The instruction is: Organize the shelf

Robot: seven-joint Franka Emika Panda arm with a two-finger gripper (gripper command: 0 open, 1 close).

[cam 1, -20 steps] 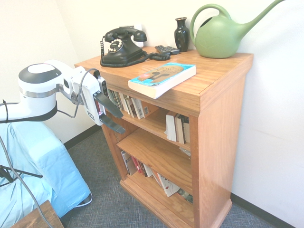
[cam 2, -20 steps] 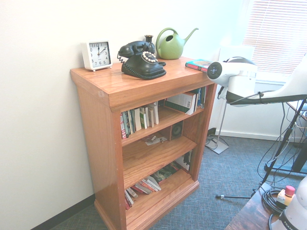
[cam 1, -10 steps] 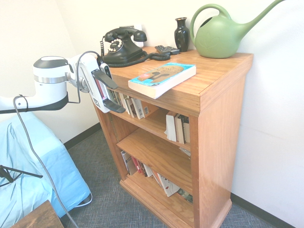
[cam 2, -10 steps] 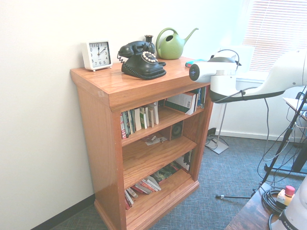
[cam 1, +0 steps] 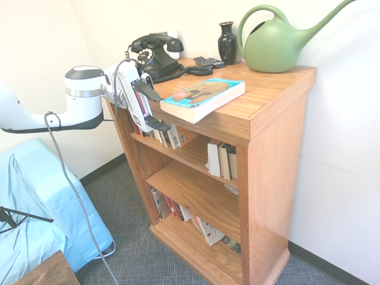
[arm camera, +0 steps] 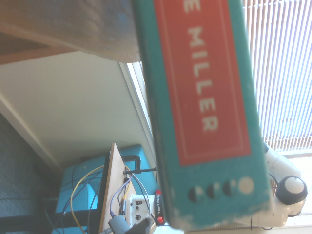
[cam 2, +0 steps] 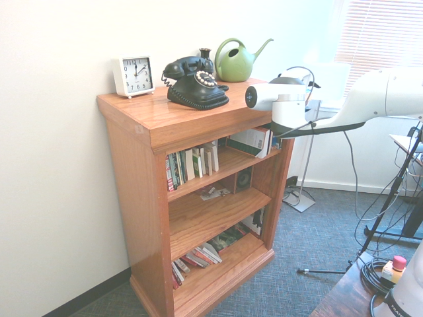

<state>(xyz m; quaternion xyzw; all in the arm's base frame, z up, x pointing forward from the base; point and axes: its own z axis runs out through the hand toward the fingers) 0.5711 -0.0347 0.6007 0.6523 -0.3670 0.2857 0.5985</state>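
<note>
Gripper (cam 1: 153, 107) is hanging spread wide and empty, pointing near level at the teal paperback (cam 1: 203, 97) just beyond it; book is lying flat on the shelf (cam 1: 261, 104) top, overhanging the front edge, spine end facing the fingers, long axis running back toward the green watering can (cam 1: 279, 41)

The waist-high orange-brown wooden shelf (cam 1: 273, 148) fills the frame's centre and right, standing upright against the white wall, with a thick overhanging top, solid side panels and 3 open tiers.
</note>
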